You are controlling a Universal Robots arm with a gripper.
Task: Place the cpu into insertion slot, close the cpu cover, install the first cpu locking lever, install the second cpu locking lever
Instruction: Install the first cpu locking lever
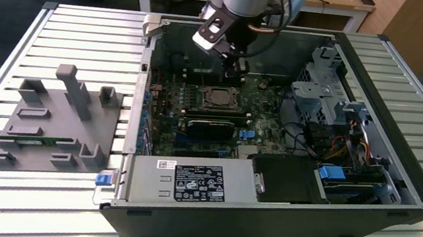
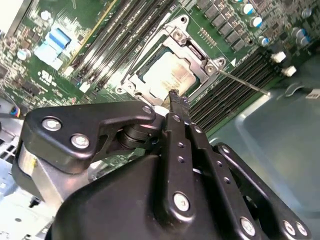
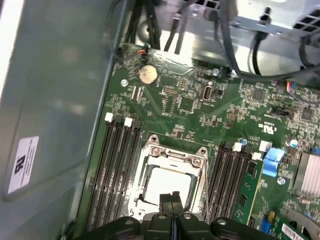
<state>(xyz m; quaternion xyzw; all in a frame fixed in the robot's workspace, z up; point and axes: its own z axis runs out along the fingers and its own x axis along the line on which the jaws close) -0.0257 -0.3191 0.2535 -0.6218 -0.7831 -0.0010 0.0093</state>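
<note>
One locking lever (image 2: 243, 83) stuck out unlatched from the insertion slot (image 2: 141, 75), where the cpu (image 2: 167, 75) lay under the lowered cpu cover (image 2: 195, 50); the clenched, empty claw (image 2: 178, 100) at that slot's edge probably needed slow, square pressure.

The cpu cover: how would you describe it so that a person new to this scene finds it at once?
Find the open computer case on the slatted table, then the green motherboard inside it. On it, between two banks of long black memory slots, lies the cpu cover. It alone is a shiny silver square frame, with the pale cpu showing through its window.
</note>
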